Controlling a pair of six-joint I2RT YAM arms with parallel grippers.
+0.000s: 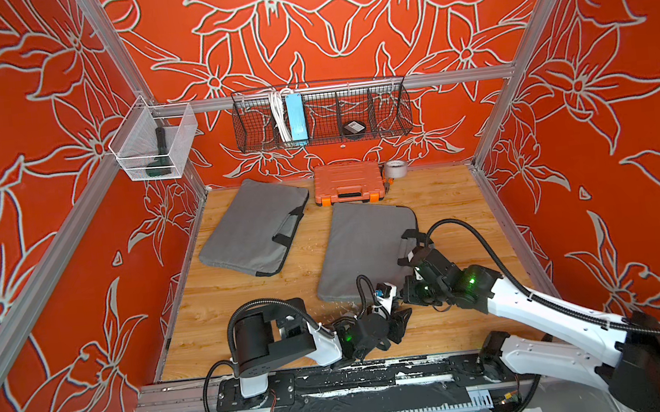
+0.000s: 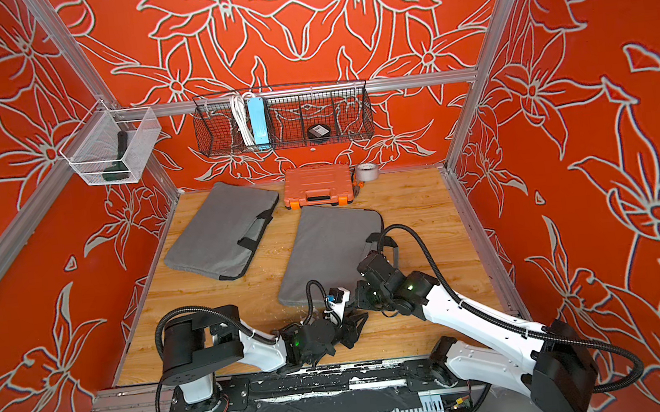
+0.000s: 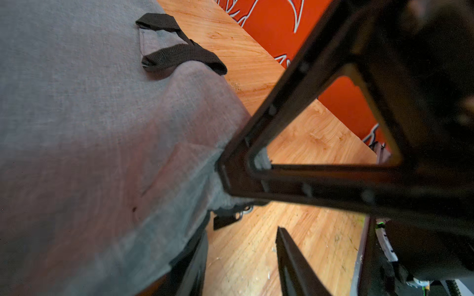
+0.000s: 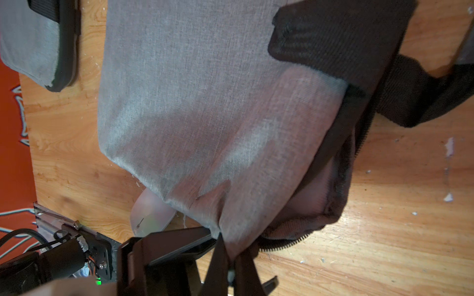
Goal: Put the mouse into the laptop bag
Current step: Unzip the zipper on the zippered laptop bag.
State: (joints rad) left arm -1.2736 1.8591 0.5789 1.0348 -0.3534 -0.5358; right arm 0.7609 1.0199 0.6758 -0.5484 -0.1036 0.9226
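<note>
Nearest, low over the worktop (image 1: 445, 203), the left tool (image 1: 404, 315) points at the laptop bag's near corner. In the left wrist view its jaws stand partly spread, with bare wood showing between them and nothing gripped. Just beyond it lies the mouse (image 4: 150, 216), pale and rounded, flat on the worktop. It is half covered by the edge of the laptop bag (image 1: 366, 245) and shows only in the right wrist view. It sits outside the bag, to the side of the pinched corner away from the opening; whether it is under the bag or just behind lifted fabric, cannot tell. The right tool (image 4: 230, 246) is pressed together on the grey fabric at that same corner, beside the zip teeth. The zip mouth (image 4: 307, 205) gapes a little, with pale lining visible inside. Judgement: bag opened and held, mouse not yet picked up and not yet inside. Left to do: grasp the mouse, carry it round to the mouth, push it in. Farther back, a second grey bag (image 1: 255, 227) lies far left, apart. An orange case (image 1: 349, 182) and a tape roll (image 1: 395, 169) sit by the far wall.
</note>
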